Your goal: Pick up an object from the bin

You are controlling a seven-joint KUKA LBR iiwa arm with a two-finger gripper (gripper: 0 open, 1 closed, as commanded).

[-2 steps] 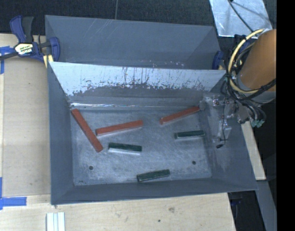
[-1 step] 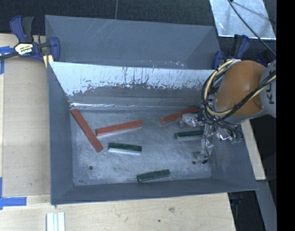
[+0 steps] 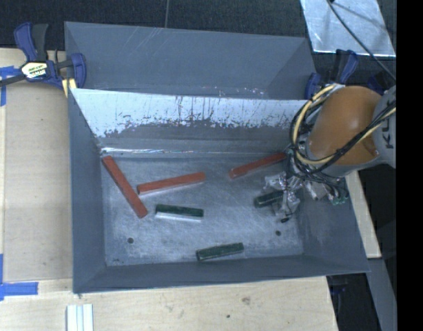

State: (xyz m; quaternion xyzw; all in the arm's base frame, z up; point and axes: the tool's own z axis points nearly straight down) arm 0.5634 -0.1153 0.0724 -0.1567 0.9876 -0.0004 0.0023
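The small dark green bar (image 3: 266,200) lies flat on the floor at the right side of the bin (image 3: 87,205). My gripper (image 3: 289,201) is down at its right end, touching it or just beside it; I cannot tell which, nor whether the gripper is clenched or released. I judge the pick hardly begun: the bar rests on the floor, so a sure grasp and the lift are both left to do. Behind it a red-brown stick (image 3: 258,165) slants toward the back wall, near but apart. The bin's right wall stands close by my wrist, so room is tight there. Leftward the floor is open, with two more red-brown sticks (image 3: 171,183), a pale-edged green bar (image 3: 178,212) and a front green bar (image 3: 220,252) well apart.
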